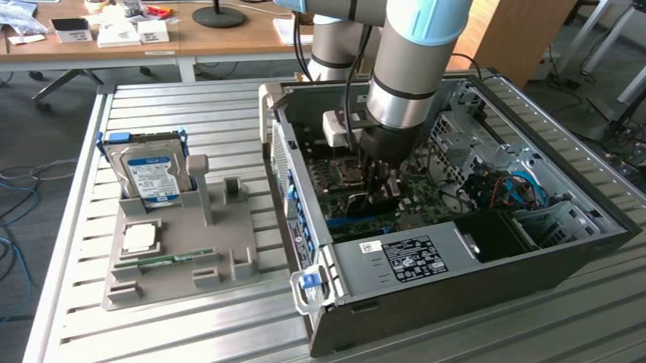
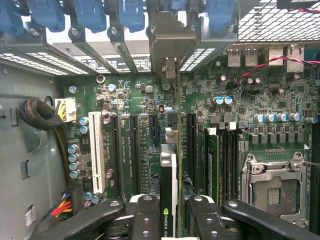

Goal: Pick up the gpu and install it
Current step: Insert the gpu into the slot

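In the wrist view the gpu (image 2: 168,200) stands on edge between my two black fingers (image 2: 145,217), so my gripper (image 2: 170,222) is shut on it. Its dark cooler face carries a green logo, and the thin green board edge runs along one side. The card's silver bracket (image 2: 170,37) reaches the row of rear slot openings with blue latches (image 2: 90,15). The card hangs over the long black slots (image 2: 135,150) of the motherboard (image 2: 250,100); I cannot tell whether it touches one. In the exterior view my gripper (image 1: 382,187) is deep inside the open computer case (image 1: 565,249).
A grey holder (image 1: 181,257) lies on the slatted table at the exterior view's left. It carries an upright silver hard drive with a blue label (image 1: 150,175), a square chip (image 1: 138,238) and a narrow green memory stick (image 1: 166,260). Cables (image 2: 45,117) and the processor socket (image 2: 272,187) flank the slots.
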{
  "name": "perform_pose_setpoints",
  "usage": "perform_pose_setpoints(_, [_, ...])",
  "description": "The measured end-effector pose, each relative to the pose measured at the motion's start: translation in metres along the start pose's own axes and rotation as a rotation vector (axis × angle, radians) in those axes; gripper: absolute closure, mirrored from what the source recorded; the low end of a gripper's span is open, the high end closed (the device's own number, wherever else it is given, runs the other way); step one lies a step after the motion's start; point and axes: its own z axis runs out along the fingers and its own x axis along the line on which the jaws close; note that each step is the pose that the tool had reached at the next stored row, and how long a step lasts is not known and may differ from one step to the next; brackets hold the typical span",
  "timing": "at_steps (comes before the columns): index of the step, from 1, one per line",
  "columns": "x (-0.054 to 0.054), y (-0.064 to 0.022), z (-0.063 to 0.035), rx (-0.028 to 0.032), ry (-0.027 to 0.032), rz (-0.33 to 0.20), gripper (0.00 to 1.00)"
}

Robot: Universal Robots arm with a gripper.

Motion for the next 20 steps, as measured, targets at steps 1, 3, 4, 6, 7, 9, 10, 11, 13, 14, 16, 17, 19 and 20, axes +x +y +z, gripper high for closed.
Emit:
perform_pose_setpoints(1, [-0.0001,0.0,0.0001,0.0,0.0,0.0,0.73])
perform_pose_setpoints(3, [-0.0002,0.0,0.0002,0.0,0.0001,0.0,0.73])
perform_pose_setpoints(4, [-0.0002,0.0,0.0002,-0.0001,0.0001,0.0,0.73])
perform_pose_setpoints(6, [-0.0003,0.0,0.001,0.0001,-0.0002,0.0,0.73])
perform_pose_setpoints(7, [-0.0002,0.0,0.0013,0.0001,-0.0002,0.0,0.73])
perform_pose_setpoints(9, [-0.0002,0.0001,0.0021,0.0,-0.0001,0.0,0.73])
perform_pose_setpoints(10, [-0.0002,0.0001,0.0023,-0.0001,0.0002,0.0,0.73])
perform_pose_setpoints(11, [-0.0002,0.0001,0.0023,-0.0002,0.0002,0.0,0.73])
perform_pose_setpoints(13, [-0.0002,0.0001,0.0024,-0.0001,0.0002,0.0,0.73])
perform_pose_setpoints(14, [-0.0002,0.0001,0.0024,0.0,0.0001,0.0,0.73])
perform_pose_setpoints(16, [-0.0002,0.0005,0.0025,0.0,0.0,0.0,0.73])
perform_pose_setpoints(17, [-0.0001,0.0005,0.0028,-0.0001,0.0001,0.0,0.73])
perform_pose_setpoints(19, [-0.0001,0.0006,0.0035,-0.0002,0.0006,0.0,0.73])
perform_pose_setpoints(20, [0.0,0.0006,0.0038,-0.0003,0.0008,0.0,0.73])
